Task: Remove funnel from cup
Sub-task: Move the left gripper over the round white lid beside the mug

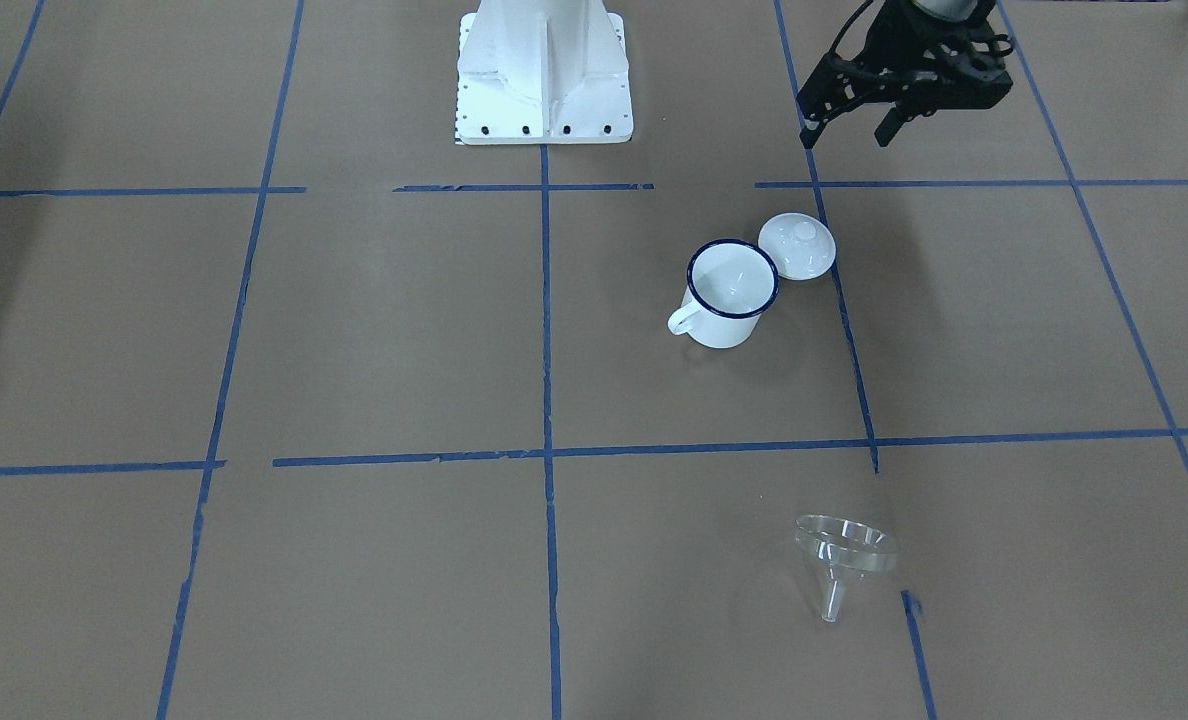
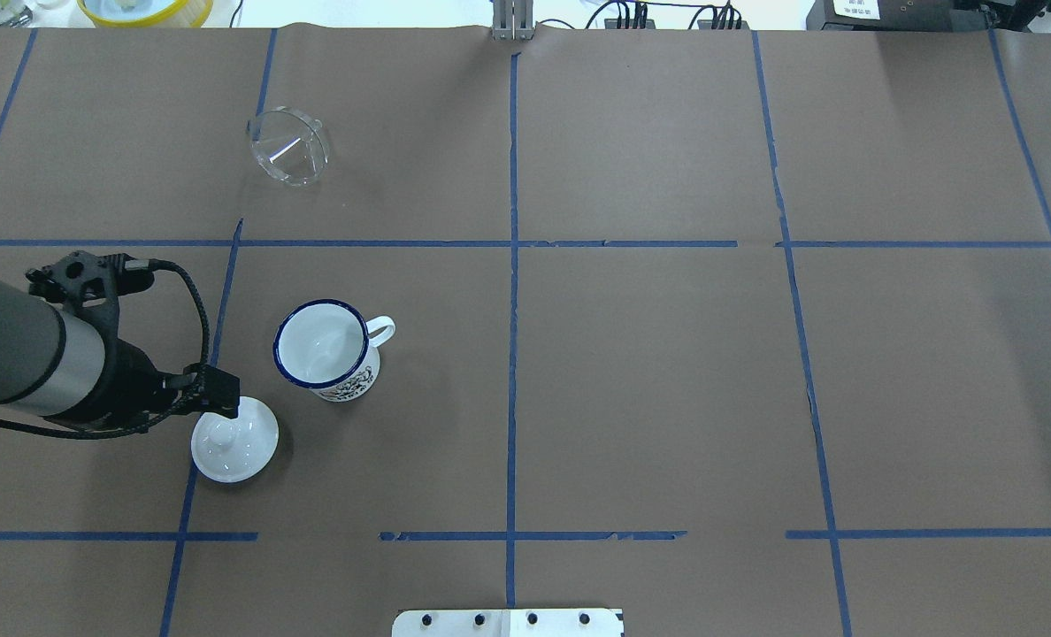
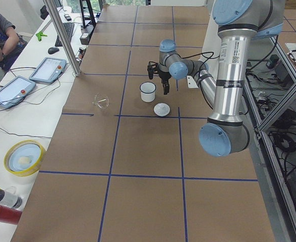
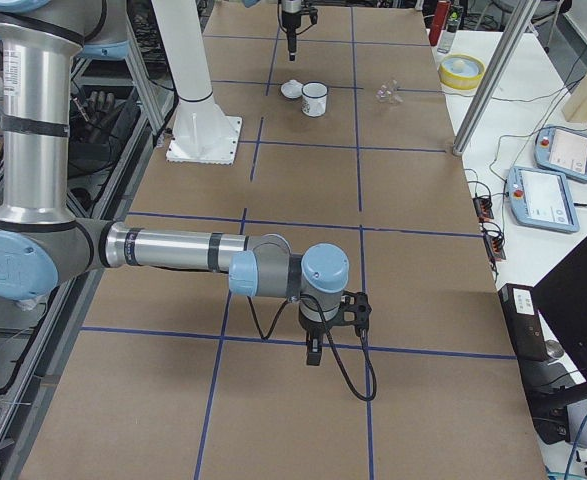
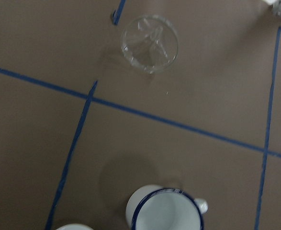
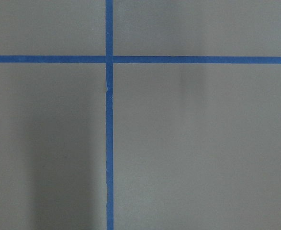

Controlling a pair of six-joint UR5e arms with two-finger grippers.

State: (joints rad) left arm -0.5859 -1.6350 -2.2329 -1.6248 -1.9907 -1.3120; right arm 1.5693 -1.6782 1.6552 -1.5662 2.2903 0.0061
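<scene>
The clear funnel (image 1: 844, 550) lies tipped on the brown table, far from the cup, toward the operators' side; it also shows in the overhead view (image 2: 288, 146) and the left wrist view (image 5: 150, 44). The white cup (image 1: 729, 295) with a dark blue rim stands upright and empty (image 2: 324, 349). My left gripper (image 1: 846, 135) hangs above the table on the robot's side of the cup, open and empty. My right gripper (image 4: 313, 350) shows only in the exterior right view, far from the cup, and it is open and empty.
A white knobbed lid (image 1: 797, 245) lies right beside the cup, partly under my left wrist in the overhead view (image 2: 234, 440). The white robot base (image 1: 544, 90) stands at the table's near edge. Blue tape lines grid the brown paper.
</scene>
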